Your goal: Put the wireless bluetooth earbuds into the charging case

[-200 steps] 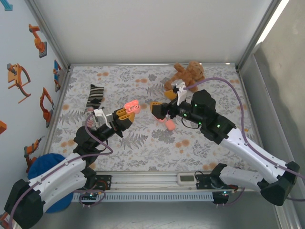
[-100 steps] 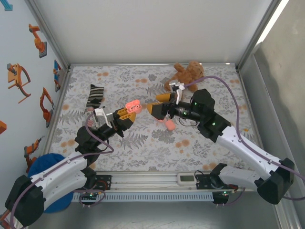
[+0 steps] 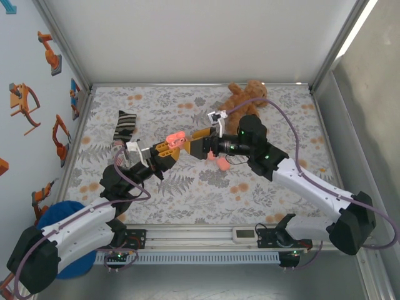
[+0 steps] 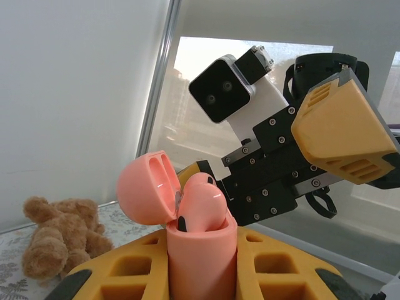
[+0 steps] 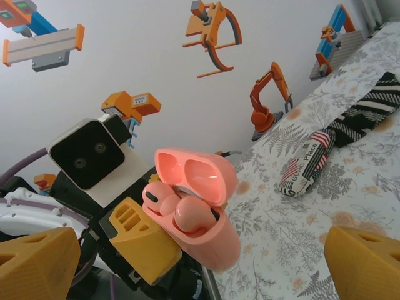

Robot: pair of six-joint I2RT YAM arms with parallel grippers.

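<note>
The left pincer is clamped on a smooth, rounded salmon-pink charging case — lid hinged open, two glossy earbuds seated inside — held above the floral-cloth tabletop; the right pincer stands wide apart beside it

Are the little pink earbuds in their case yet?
Nearly! Two earbuds already sit in the open charging case, gripped by the left gripper. The right gripper is open beside it. Still to do: shutting the lid, and two pink pieces lie on the cloth.
</note>
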